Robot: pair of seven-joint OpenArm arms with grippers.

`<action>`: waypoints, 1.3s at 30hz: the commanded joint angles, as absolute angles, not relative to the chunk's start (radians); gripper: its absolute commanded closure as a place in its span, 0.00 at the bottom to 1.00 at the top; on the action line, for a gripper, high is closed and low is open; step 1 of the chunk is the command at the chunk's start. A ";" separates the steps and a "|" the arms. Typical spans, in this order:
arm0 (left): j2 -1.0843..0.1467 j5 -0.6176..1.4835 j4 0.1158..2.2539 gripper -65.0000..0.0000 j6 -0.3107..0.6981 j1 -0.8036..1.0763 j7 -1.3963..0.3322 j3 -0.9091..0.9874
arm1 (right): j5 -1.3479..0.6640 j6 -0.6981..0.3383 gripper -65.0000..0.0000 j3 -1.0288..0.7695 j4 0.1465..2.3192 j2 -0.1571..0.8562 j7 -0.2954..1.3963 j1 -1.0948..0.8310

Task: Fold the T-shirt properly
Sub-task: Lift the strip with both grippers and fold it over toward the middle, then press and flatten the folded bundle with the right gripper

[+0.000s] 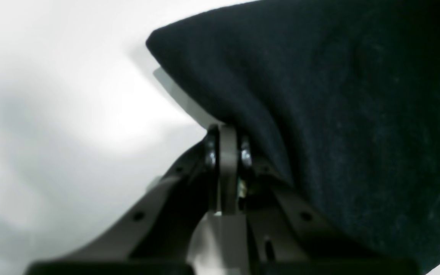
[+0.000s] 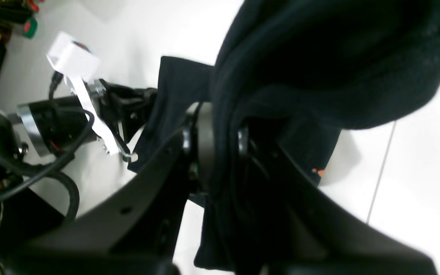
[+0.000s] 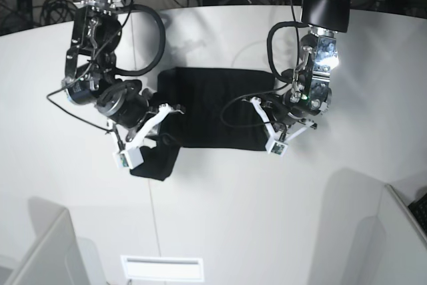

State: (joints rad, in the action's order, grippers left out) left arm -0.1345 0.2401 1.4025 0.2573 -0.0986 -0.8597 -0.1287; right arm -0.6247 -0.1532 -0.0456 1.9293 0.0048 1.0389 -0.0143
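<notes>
T-shirt (image 1: 338, 114) in the left wrist view drapes over the left gripper (image 1: 227, 133), whose jaws are closed on a black fold above the white table (image 1: 52, 114). The right wrist view shows the right gripper (image 2: 214, 133) pinched on bunched cloth. From the base view the shirt lies mid-table between both arms, part-folded; judged mid-fold, the next move calls for laying the right gripper's held part over the shirt while the left keeps hold of its edge.
</notes>
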 commanded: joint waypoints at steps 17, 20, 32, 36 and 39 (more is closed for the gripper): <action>-0.206 0.255 1.586 1.00 0.277 0.067 -0.946 -0.062 | -0.410 -0.147 1.00 0.200 1.942 -0.041 0.964 -0.019; -0.217 0.257 1.592 1.00 0.277 0.079 -0.946 -0.012 | -0.407 -0.143 1.00 0.239 1.940 -0.045 0.964 -0.019; -0.259 0.259 1.736 1.00 0.278 0.211 -0.946 0.142 | -0.407 -0.142 1.00 0.277 1.888 -0.050 0.924 -0.021; -0.259 0.259 1.748 1.00 0.288 0.249 -0.946 0.194 | -0.407 -0.142 1.00 0.278 1.837 -0.062 0.923 -0.016; -0.252 0.259 1.745 1.00 0.360 0.260 -0.946 0.249 | -0.407 -0.142 1.00 0.278 1.805 -0.077 0.921 -0.015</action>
State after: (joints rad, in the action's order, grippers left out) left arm -0.2394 0.2623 1.7279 0.3649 0.2665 -0.9569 0.2390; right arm -0.3920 -0.1379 0.2752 1.7897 -0.0689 0.9447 -0.0311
